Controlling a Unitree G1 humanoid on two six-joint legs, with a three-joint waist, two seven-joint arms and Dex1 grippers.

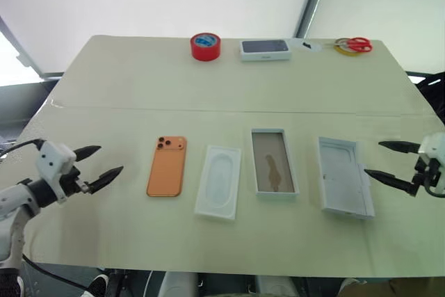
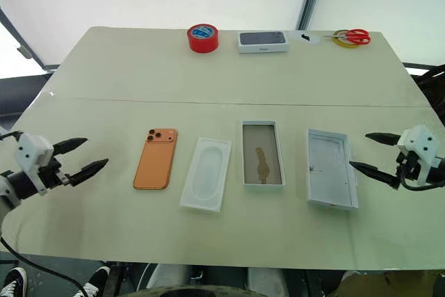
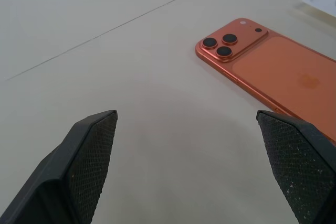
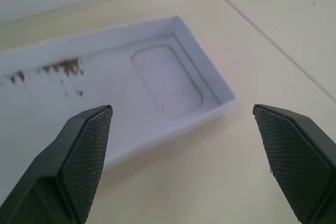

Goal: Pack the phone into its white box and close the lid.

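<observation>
Phone point(image 1: 167, 165) lies flat, long axis running away from the robot, just inboard of the left gripper point(image 1: 97, 165); both grippers spread wide, empty, right gripper point(image 1: 389, 161) by the lid point(image 1: 343, 177).

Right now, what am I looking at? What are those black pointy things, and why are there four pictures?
The black pointy things are a robot's two pinchers, its hands. The left gripper and the right gripper are both open and hold nothing. Two pictures come from cameras in the robot's head, looking down at the table. The other two come from little cameras on its wrists, so the fingers look huge. On the table lie an orange phone, a thin white insert, the white box and its lid, in a row. At the far edge sit red tape, another phone box and scissors.
</observation>
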